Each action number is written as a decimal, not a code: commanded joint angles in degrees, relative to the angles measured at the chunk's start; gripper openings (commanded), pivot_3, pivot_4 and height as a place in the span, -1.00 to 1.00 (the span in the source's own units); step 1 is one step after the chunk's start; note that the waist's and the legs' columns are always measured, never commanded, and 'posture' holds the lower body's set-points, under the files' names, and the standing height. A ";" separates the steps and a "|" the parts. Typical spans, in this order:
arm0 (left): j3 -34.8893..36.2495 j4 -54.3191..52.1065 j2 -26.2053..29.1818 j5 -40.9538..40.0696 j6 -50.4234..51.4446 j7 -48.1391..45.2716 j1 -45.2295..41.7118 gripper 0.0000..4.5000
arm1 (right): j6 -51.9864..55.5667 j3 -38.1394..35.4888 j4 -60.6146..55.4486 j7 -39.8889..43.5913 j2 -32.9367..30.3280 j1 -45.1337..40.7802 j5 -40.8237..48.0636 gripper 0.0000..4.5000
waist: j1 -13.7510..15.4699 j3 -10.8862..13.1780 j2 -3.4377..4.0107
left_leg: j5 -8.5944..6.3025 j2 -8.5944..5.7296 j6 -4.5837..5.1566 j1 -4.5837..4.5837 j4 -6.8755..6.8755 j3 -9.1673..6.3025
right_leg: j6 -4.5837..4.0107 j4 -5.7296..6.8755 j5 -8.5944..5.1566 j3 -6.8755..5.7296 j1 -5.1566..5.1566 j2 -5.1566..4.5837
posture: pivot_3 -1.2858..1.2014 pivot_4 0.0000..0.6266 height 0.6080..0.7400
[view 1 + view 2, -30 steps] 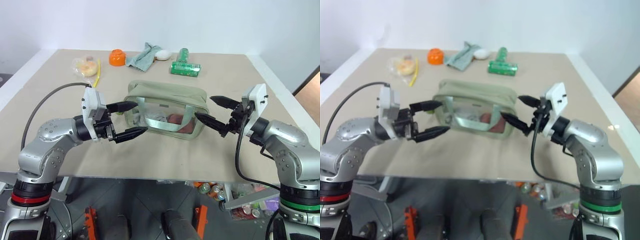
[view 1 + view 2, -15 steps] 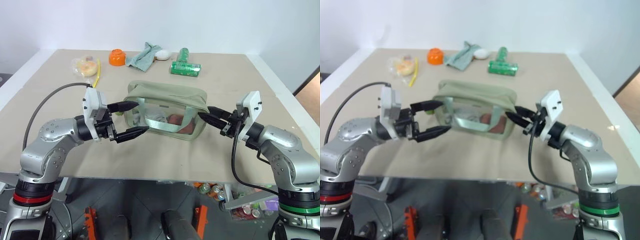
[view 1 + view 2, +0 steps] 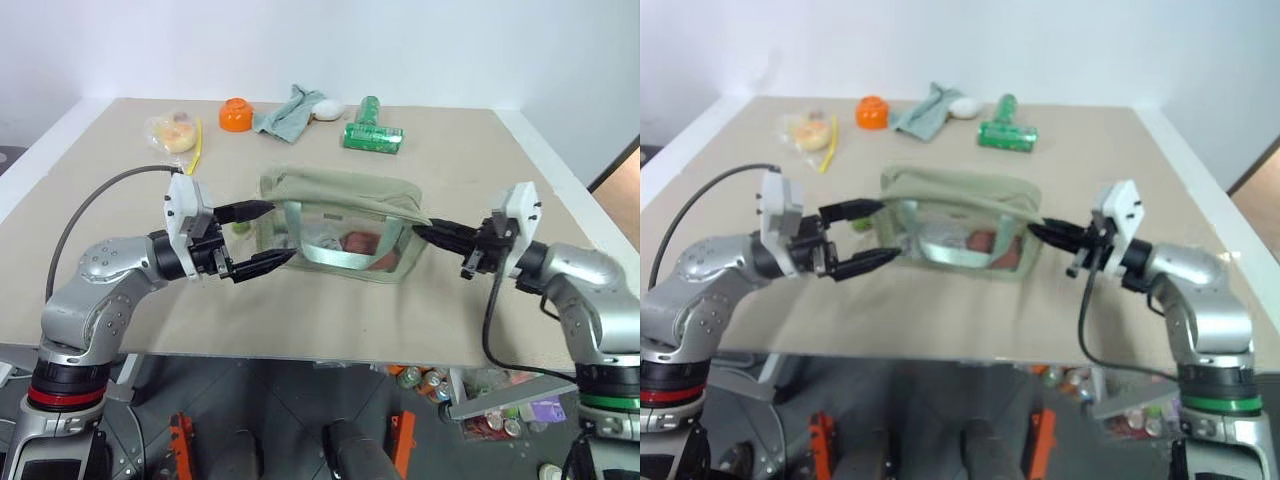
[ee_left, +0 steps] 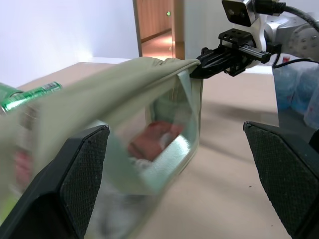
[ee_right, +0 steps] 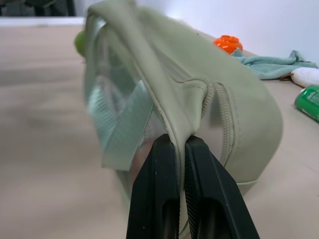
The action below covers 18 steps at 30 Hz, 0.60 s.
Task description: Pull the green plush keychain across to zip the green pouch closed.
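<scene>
Right wrist view shows you the right gripper (image 5: pixel 180 144) jaws clenched on the pouch's (image 3: pixel 345 205) end; your left gripper (image 3: pixel 268 237) stands released beside the keychain (image 5: pixel 79 43).

One boxy sage-green fabric pouch (image 3: pixel 345 222) with a clear plastic window sits near the middle of the tabletop (image 3: pixel 450 160), toward its front edge. One small lime-green plush keychain (image 5: pixel 80 43) shows at the pouch's left end. Along the tabletop's far edge lie one clear plastic bag of yellowish food (image 3: pixel 172 130), one thin yellow stick (image 3: pixel 197 148), one orange bowl (image 3: pixel 236 114), one crumpled grey-green cloth rag (image 3: pixel 285 111), one white oval object (image 3: pixel 327 109) and two shiny green cans. Two black-fingered grippers count too: one left gripper (image 3: pixel 263 237) and one right gripper (image 3: pixel 428 232).
</scene>
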 commanded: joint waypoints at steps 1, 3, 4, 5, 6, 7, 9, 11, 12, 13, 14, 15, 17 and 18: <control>4.43 0.76 0.24 -2.68 2.30 3.21 -1.82 1.00 | -3.86 0.70 3.89 5.08 -2.51 -4.17 -0.74 -0.99 | -0.01 0.00 0.00 | 0.00 0.00 0.00 0.00 0.00 0.00 | 0.00 0.00 0.00 0.00 0.00 0.00 | 0.03 -0.52 1.00; 5.84 2.10 0.22 -1.95 3.56 6.89 -1.81 1.00 | -4.24 2.06 5.72 6.40 -2.87 -7.22 -1.30 -0.99 | -0.21 0.00 0.01 | -0.01 0.01 0.01 0.03 -0.02 0.01 | 0.01 0.00 0.01 0.01 0.00 0.01 | 0.03 -0.52 1.00; 6.49 2.38 -0.33 -1.40 3.54 8.92 -1.58 1.00 | -3.52 2.57 5.86 6.30 -2.48 -8.79 -1.14 -0.99 | -0.27 0.01 0.01 | -0.01 0.02 0.01 0.04 -0.03 0.01 | 0.01 0.00 0.01 0.01 0.00 0.02 | 0.03 -0.52 1.00; 6.85 2.31 -0.73 -1.04 3.69 10.61 -1.20 1.00 | -2.78 2.92 5.71 6.14 -2.06 -9.93 -0.86 -0.99 | -0.27 0.01 0.01 | -0.01 0.02 0.01 0.04 -0.05 0.00 | 0.01 0.01 0.01 0.01 -0.01 0.02 | 0.03 -0.52 1.00; 6.91 2.03 -0.95 -0.58 3.67 11.87 -0.67 1.00 | -2.01 3.24 5.41 6.08 -1.81 -10.61 -0.53 -0.99 | -0.26 0.01 0.01 | -0.01 0.04 0.01 0.04 -0.05 -0.01 | 0.01 0.01 0.02 0.00 -0.02 0.04 | 0.03 -0.52 1.00; 6.80 1.75 -0.99 0.35 3.29 12.93 0.26 1.00 | -1.64 3.67 4.93 6.09 -1.61 -10.89 -0.44 -0.99 | -0.25 0.01 0.01 | -0.01 0.04 0.01 0.03 -0.05 -0.02 | 0.01 0.01 0.02 -0.01 -0.02 0.04 | 0.03 -0.52 1.00; 7.50 1.40 -1.21 0.97 4.19 15.69 2.33 1.00 | -1.04 4.28 4.25 5.88 -1.26 -11.06 -0.49 -0.99 | -0.24 0.00 0.01 | -0.02 0.04 -0.01 0.03 -0.09 -0.02 | 0.02 0.00 0.01 0.00 -0.01 0.04 | 0.03 -0.52 1.00; 8.21 0.45 -1.99 0.27 6.75 19.08 4.10 1.00 | -0.80 4.53 3.80 5.98 -1.14 -10.79 -0.62 -0.99 | -0.23 0.01 0.01 | -0.05 0.04 -0.01 0.02 -0.10 -0.03 | 0.05 -0.01 -0.02 0.00 -0.01 0.03 | 0.03 -0.52 1.00; 8.57 -0.77 -3.16 -0.70 7.59 20.84 5.09 1.00 | -0.57 4.65 3.48 6.01 -1.09 -10.60 -0.60 -0.99 | -0.24 0.01 0.01 | -0.06 0.05 -0.01 0.01 -0.10 -0.02 | 0.06 -0.03 -0.02 0.00 -0.02 0.03 | 0.03 -0.52 1.00; 8.73 -1.99 -4.14 -1.39 7.98 22.06 6.01 1.00 | -0.41 4.75 3.22 6.00 -1.04 -10.47 -0.63 -0.99 | -0.25 0.01 0.01 | -0.07 0.05 -0.01 0.01 -0.10 -0.02 | 0.06 -0.04 -0.02 0.01 -0.02 0.03 | 0.03 -0.52 1.00; 8.81 -2.95 -4.89 -2.04 8.48 22.94 6.73 1.00 | -0.34 4.85 3.04 5.96 -0.97 -10.45 -0.73 -0.99 | -0.24 0.01 0.01 | -0.08 0.06 -0.01 0.01 -0.11 -0.01 | 0.06 -0.05 -0.02 0.01 -0.02 0.03 | 0.03 -0.52 1.00; 8.78 -3.48 -5.62 -2.58 9.31 23.92 7.31 1.00 | -0.26 4.90 2.91 5.83 -0.85 -10.51 -0.77 -0.99 | -0.24 0.02 -0.01 | -0.08 0.06 -0.01 0.01 -0.11 -0.02 | 0.06 -0.06 -0.02 0.01 -0.02 0.03 | 0.03 -0.52 1.00; 8.61 -3.81 -6.75 -3.52 10.10 24.70 7.90 1.00 | 0.21 4.94 2.72 5.43 -0.50 -10.75 -0.69 -0.99 | -0.25 0.02 -0.01 | -0.07 0.07 -0.01 0.03 -0.10 -0.01 | 0.03 -0.05 0.00 0.01 -0.02 0.04 | 0.03 -0.52 1.00; 8.48 -3.90 -7.07 -3.84 10.22 24.73 7.99 1.00 | 0.35 4.95 2.67 5.34 -0.38 -10.83 -0.73 -0.99 | -0.28 0.02 -0.01 | -0.07 0.07 -0.01 0.05 -0.10 -0.01 | 0.01 -0.05 0.01 0.01 -0.01 0.05 | 0.03 -0.52 1.00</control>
